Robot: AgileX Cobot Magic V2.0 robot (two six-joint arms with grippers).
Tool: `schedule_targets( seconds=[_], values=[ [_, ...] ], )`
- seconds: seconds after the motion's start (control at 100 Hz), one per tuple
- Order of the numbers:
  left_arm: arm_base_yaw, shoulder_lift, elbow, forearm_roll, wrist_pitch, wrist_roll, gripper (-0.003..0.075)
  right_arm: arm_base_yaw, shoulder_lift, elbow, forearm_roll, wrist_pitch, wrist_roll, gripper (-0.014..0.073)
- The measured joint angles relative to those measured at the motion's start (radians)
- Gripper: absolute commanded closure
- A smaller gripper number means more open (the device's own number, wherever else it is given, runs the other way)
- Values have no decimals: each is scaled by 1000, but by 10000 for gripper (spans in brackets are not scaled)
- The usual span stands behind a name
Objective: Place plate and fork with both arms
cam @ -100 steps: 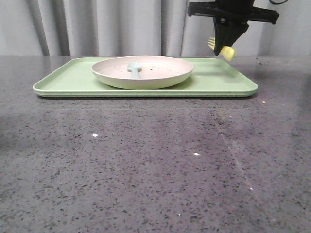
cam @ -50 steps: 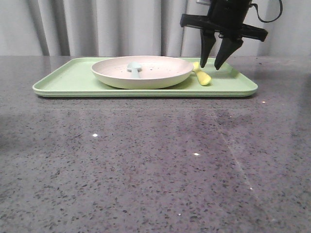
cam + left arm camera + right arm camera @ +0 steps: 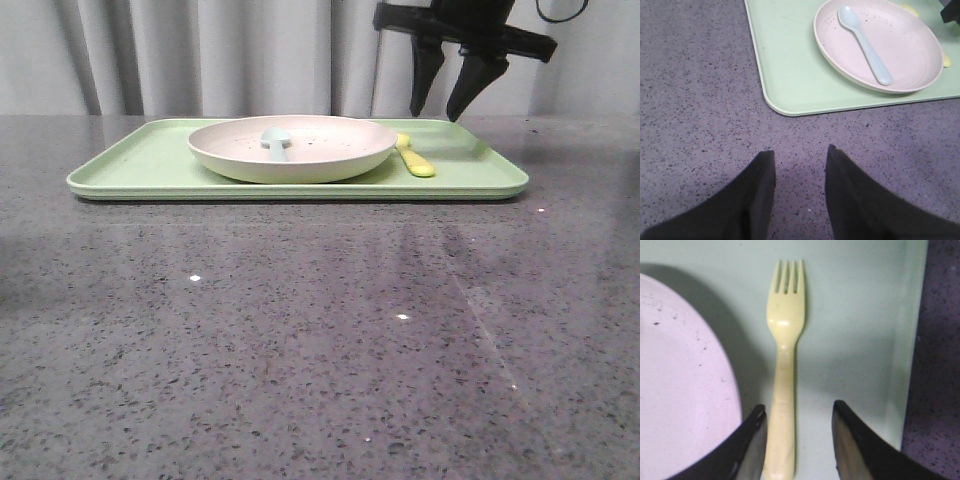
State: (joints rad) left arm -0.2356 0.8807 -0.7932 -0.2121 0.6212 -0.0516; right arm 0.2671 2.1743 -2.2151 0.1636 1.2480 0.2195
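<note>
On a speckled grey stone tabletop before pale curtains, the small yellow plastic fork is seen lying free on the flat light-green tray, directly beneath the right gripper's parted, empty black fingers and beside the speckled cream-pink round plate.

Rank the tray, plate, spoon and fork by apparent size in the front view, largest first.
1. Tray, widest by far.
2. Plate, sitting on the tray.
3. Fork and spoon: not ranked. Both look small, the spoon is foreshortened inside the plate, and the plate rim hides part of the fork.
</note>
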Motion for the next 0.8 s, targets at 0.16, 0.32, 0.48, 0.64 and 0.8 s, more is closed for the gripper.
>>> schedule_targets(
  seconds=[0.16, 0.32, 0.48, 0.64, 0.8],
  values=[
    [0, 0, 0, 0, 0, 0, 471, 0, -62, 4, 0, 0, -22, 264],
    [0, 0, 0, 0, 0, 0, 471, 0, -146, 75, -13, 0, -26, 264],
    [0, 0, 0, 0, 0, 0, 471, 2, -241, 221, -29, 0, -27, 264],
    [0, 0, 0, 0, -4, 0, 471, 2, -349, 387, -33, -4, -28, 264],
    [0, 0, 0, 0, -5, 0, 471, 2, -473, 554, -33, -91, -28, 264]
  ],
)
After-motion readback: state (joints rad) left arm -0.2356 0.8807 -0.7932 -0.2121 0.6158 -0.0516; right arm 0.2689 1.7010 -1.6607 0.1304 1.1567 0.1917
